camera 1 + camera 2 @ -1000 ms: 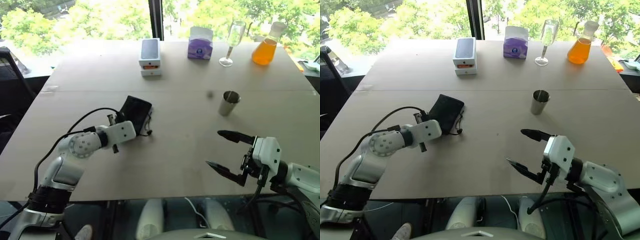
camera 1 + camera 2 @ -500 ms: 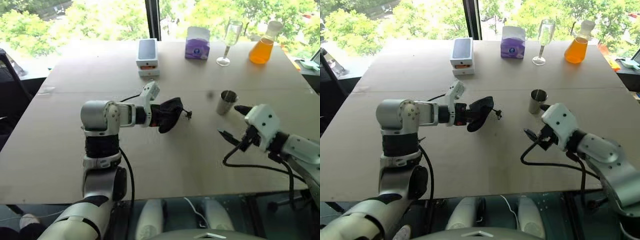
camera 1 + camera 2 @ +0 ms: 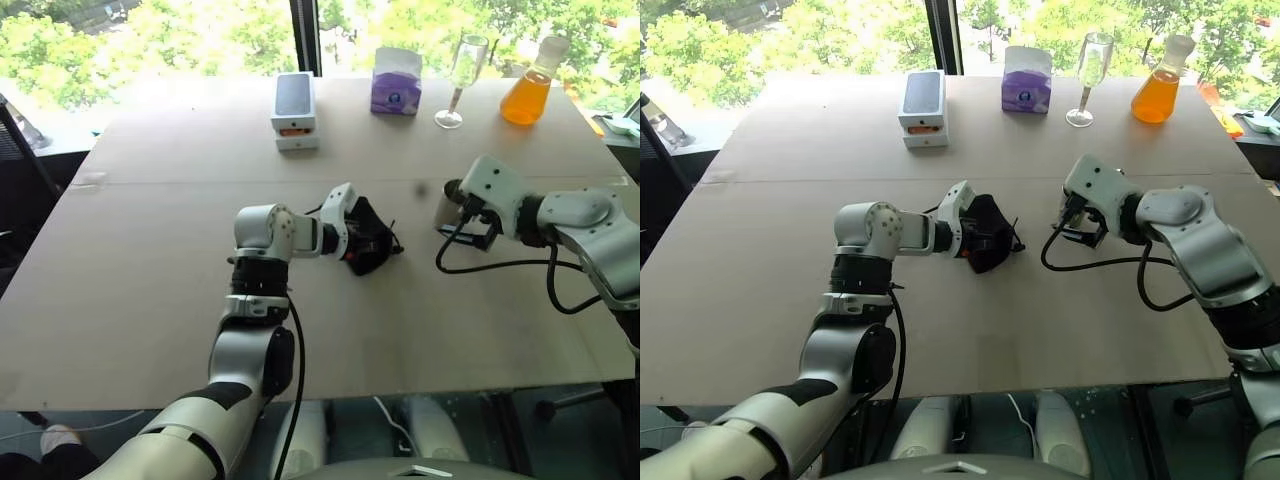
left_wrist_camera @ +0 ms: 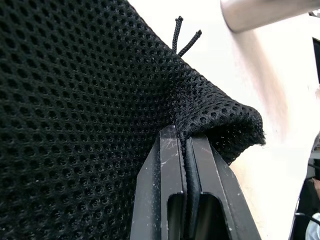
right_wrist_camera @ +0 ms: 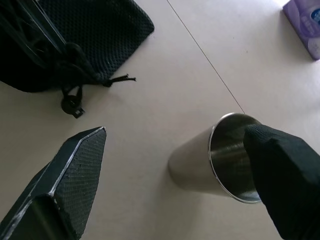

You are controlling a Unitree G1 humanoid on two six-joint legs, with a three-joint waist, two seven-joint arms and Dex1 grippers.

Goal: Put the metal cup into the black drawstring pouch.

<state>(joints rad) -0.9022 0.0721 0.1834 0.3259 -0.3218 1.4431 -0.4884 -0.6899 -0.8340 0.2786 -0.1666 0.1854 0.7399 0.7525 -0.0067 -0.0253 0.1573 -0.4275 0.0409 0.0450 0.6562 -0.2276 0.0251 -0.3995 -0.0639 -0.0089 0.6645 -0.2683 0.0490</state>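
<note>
The black drawstring pouch (image 3: 370, 236) rests at the table's middle, its mesh fabric (image 4: 90, 110) pinched between the fingers of my left gripper (image 4: 183, 145), which is shut on it. Its cord ends (image 5: 75, 102) trail onto the table. The metal cup (image 5: 205, 157) stands to the pouch's right, partly hidden behind my right hand in the left eye view (image 3: 446, 208). My right gripper (image 5: 176, 131) is open at the cup. One finger (image 5: 285, 175) reaches over the cup's mouth, the other (image 5: 70, 180) stays on the pouch side, apart from the cup.
Along the far edge stand a white phone box (image 3: 296, 110), a purple tissue box (image 3: 397, 82), a clear wine glass (image 3: 463, 75) and a flask of orange liquid (image 3: 527, 92). Bare table (image 3: 150, 270) stretches to the left and toward the near edge.
My left gripper lifted the pouch from the left and carried it rightward to the table's middle, rolling as it went. My right gripper moved forward from the near edge up to the cup.
</note>
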